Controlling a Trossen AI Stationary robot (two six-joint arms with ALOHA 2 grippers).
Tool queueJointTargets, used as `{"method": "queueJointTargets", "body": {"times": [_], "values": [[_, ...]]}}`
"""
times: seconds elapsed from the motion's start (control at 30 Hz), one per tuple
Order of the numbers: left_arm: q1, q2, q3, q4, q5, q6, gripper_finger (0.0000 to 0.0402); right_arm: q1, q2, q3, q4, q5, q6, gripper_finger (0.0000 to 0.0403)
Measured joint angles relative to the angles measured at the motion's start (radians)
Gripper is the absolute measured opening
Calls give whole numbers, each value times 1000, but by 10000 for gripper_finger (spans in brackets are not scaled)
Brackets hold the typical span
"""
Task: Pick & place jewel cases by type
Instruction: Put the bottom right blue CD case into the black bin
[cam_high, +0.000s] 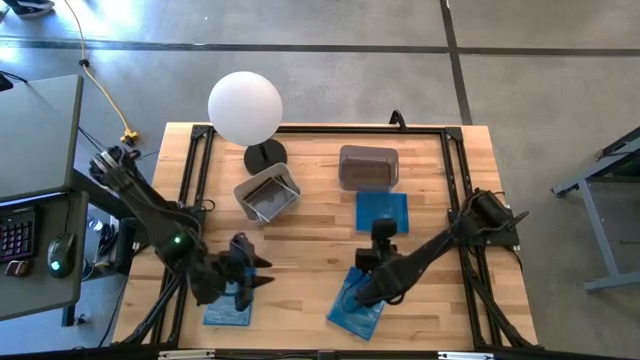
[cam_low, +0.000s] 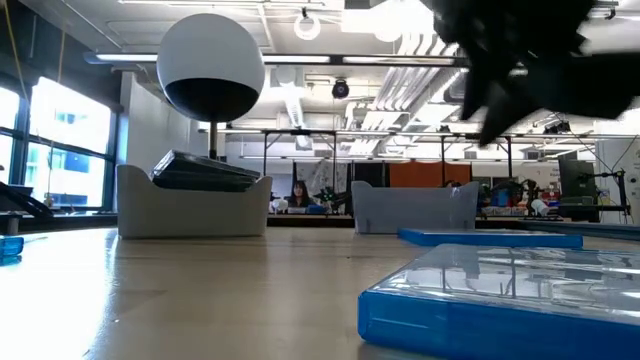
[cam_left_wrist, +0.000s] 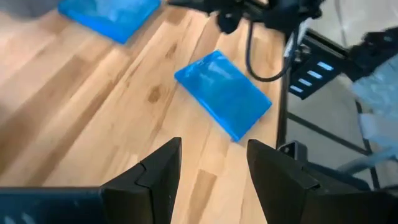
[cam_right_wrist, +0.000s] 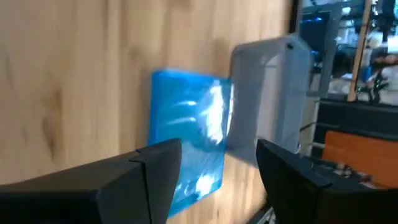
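Three translucent blue jewel cases lie flat on the wooden table: one near the front left (cam_high: 228, 312), one near the front middle (cam_high: 355, 306) (cam_left_wrist: 224, 93), and one in front of the right grey tub (cam_high: 382, 212) (cam_right_wrist: 189, 134). Dark cases (cam_high: 268, 197) (cam_low: 200, 172) lean tilted inside the left grey tub (cam_high: 267, 191). My left gripper (cam_high: 266, 274) (cam_left_wrist: 214, 168) is open, hovers just beside the front left case and points toward the table's right. My right gripper (cam_high: 382, 230) (cam_right_wrist: 217, 168) is open above the near edge of the far blue case and points at the right tub (cam_high: 368, 167) (cam_right_wrist: 273, 93).
A white globe lamp (cam_high: 245, 107) (cam_low: 210, 70) stands at the far edge behind the left tub. A black frame rail (cam_high: 455, 180) runs around the table top. Bare wood (cam_high: 310, 250) lies between the two grippers. A desk with keyboard and mouse (cam_high: 40, 240) sits off the left side.
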Motion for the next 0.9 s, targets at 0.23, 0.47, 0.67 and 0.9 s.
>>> {"method": "queueJointTargets", "body": {"times": [0.23, 0.47, 0.67, 0.9], "values": [[9, 27, 0, -51, -2, -51, 182, 28, -114, -310, 192, -155, 89, 204], [56, 40, 0, -46, 13, -53, 182, 74, -370, -591, 677, -187, 133, 204], [99, 123, 1, 17, 32, -52, 182, 123, -533, -867, 1538, -399, -168, 204], [199, 297, 0, 198, 194, 24, 182, 241, -509, -1006, 2130, -432, -549, 204]]}}
